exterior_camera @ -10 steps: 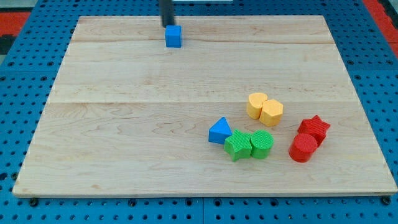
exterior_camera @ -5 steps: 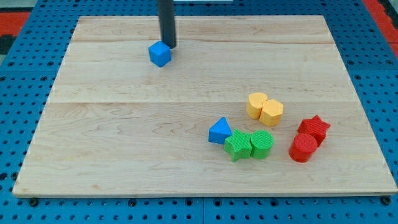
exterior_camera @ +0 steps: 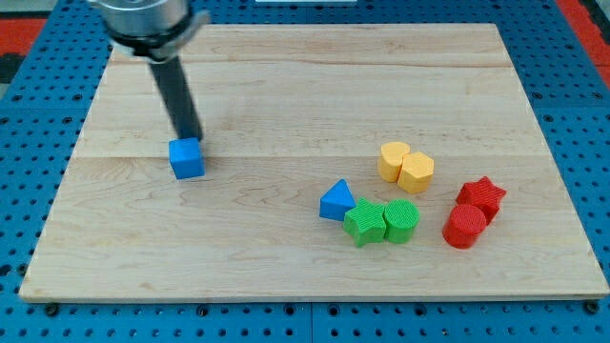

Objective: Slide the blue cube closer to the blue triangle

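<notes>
Starting from the view's bottom, the nearest stuff is the cluster on the right side of the wooden board (exterior_camera: 286,286): green star (exterior_camera: 363,223) and green cylinder (exterior_camera: 401,221) touching each other, red cylinder (exterior_camera: 464,227) with the red star (exterior_camera: 481,197) just behind it; the blue triangle (exterior_camera: 336,201) sits right against the green star's left edge; a bit further up are two yellow blocks (exterior_camera: 406,168) pressed together.

Over on the view's left is the blue cube (exterior_camera: 187,158), well apart from the triangle; my tip (exterior_camera: 193,139) sits right at the cube's top edge, looks like touching. No jaws on this rig, just a rod, so nothing to open or close.

Key thing: the triangle lies to the cube's right and slightly down; my tip is above the cube, not on its left, so I reckon it needs to get round to the left side; path between looks bare board.
</notes>
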Controlling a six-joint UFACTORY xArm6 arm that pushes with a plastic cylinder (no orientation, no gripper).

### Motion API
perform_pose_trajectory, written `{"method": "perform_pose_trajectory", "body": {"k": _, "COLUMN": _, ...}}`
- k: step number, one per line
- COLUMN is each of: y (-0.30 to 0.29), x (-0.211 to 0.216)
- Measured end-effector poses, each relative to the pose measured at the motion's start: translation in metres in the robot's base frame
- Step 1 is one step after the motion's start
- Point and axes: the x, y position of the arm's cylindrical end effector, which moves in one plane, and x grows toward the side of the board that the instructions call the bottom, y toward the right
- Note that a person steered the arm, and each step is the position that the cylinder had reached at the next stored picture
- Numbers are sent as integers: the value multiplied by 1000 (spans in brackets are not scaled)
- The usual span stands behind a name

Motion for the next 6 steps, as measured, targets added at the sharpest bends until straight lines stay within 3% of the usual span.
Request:
{"method": "perform_pose_trajectory", "body": {"k": 2, "y": -40, "x": -11}}
{"method": "perform_pose_trajectory", "body": {"k": 3, "y": -59, "x": 25}}
{"method": "perform_pose_trajectory", "body": {"k": 6, "y": 105, "x": 36}}
